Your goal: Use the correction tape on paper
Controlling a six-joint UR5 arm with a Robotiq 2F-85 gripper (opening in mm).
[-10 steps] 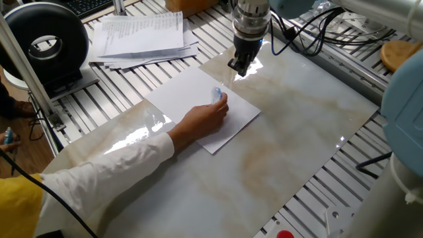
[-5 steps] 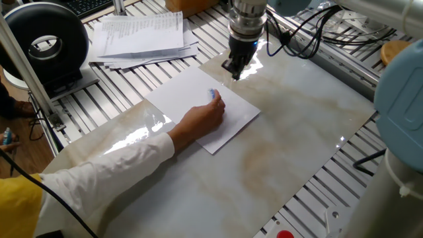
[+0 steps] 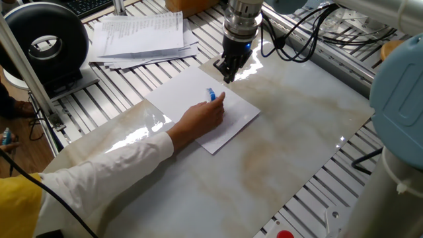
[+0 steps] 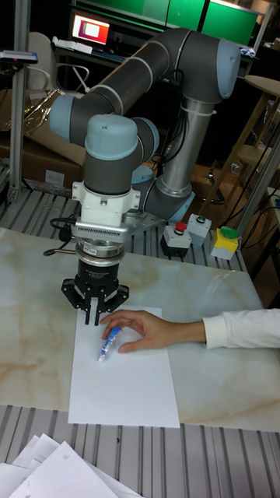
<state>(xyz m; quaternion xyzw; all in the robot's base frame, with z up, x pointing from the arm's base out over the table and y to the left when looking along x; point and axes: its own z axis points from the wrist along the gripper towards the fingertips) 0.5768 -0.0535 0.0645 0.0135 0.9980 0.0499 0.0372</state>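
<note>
The white paper (image 3: 177,99) (image 4: 120,389) lies flat on the marble slab. On it rests the small blue and clear correction tape (image 3: 211,94) (image 4: 109,343), held at one end by a person's hand (image 3: 203,116) (image 4: 148,329). My gripper (image 3: 227,74) (image 4: 93,317) points straight down over the paper's far edge, a short way above and beyond the tape and not touching it. Its fingers stand close together with nothing between them.
A person's white-sleeved arm (image 3: 99,178) reaches across the slab from the near left. A stack of printed papers (image 3: 142,34) and a black ring-shaped device (image 3: 46,45) sit at the back left. Cables (image 3: 310,33) trail behind the arm.
My gripper has slid left along the paper's far edge, toward the tape. The hand has shifted slightly and the tape now shows more clearly.
</note>
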